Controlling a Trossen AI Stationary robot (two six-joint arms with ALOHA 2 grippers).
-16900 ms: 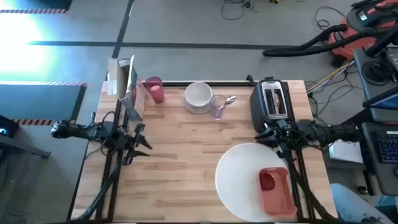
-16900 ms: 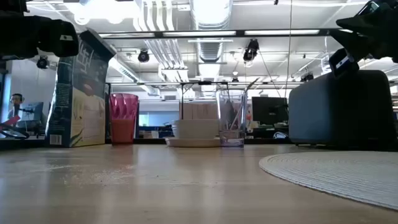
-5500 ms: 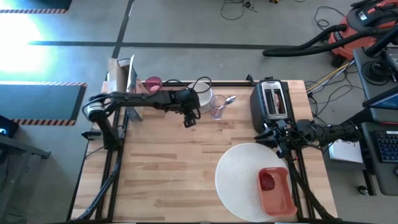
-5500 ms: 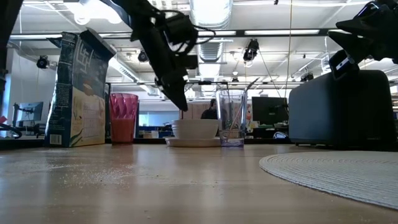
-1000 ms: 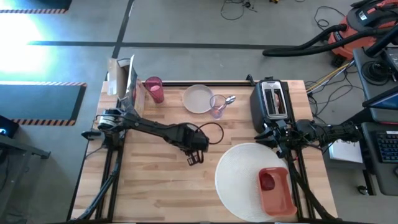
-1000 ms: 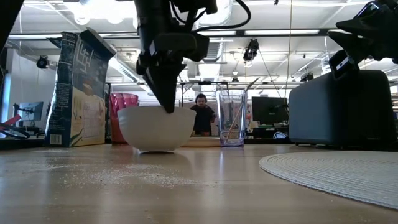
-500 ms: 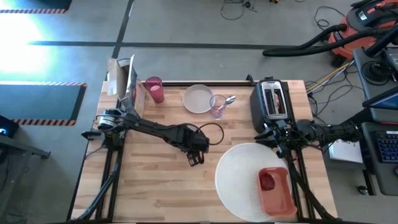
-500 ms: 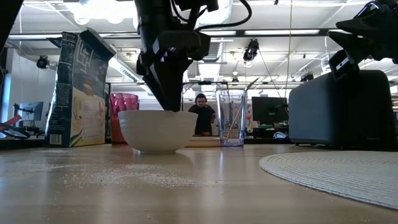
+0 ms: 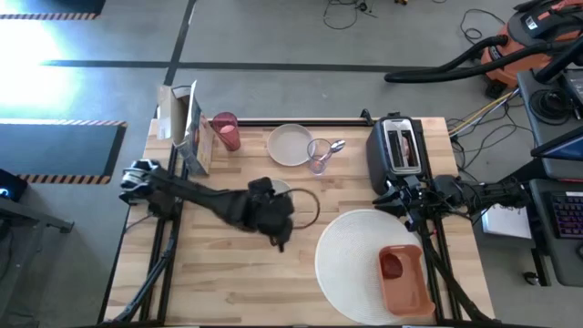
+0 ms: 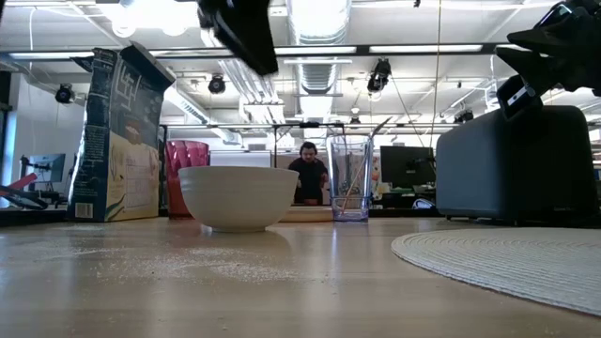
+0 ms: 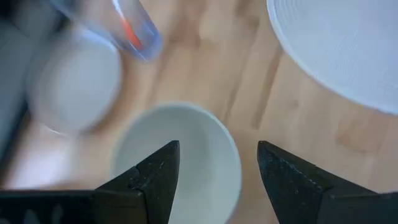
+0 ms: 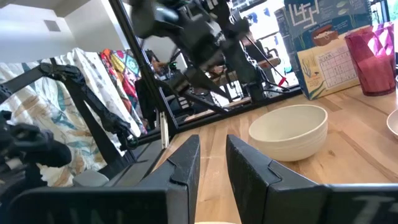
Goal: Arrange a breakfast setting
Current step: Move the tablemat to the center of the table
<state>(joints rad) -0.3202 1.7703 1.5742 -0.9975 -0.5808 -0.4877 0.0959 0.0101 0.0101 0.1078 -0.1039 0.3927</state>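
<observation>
The white bowl (image 10: 238, 195) stands upright on its base on the bare wood, left of the round white placemat (image 9: 355, 260); it also shows in the left wrist view (image 11: 186, 143). My left gripper (image 11: 217, 149) hangs open above the bowl, touching nothing, its fingers mostly cut off at the top of the low view (image 10: 239, 28). At the table's right edge my right gripper (image 12: 212, 152) rests with its fingers nearly together, holding nothing. The pale plate (image 9: 290, 144), the pink cup (image 9: 225, 130) and the spoon (image 9: 335, 146) in a clear glass (image 9: 319, 155) stand at the back.
A cereal box (image 9: 187, 128) stands at the back left and a black toaster (image 9: 398, 146) at the back right. An orange-red tray (image 9: 405, 282) with a small red fruit (image 9: 392, 266) lies on the placemat's right part. Bare wood lies in front of the bowl.
My left gripper has opened and let go of the bowl's rim, then risen well above it, tipping and drawing a little toward the table's left edge. The bowl has stayed upright where it was set down.
</observation>
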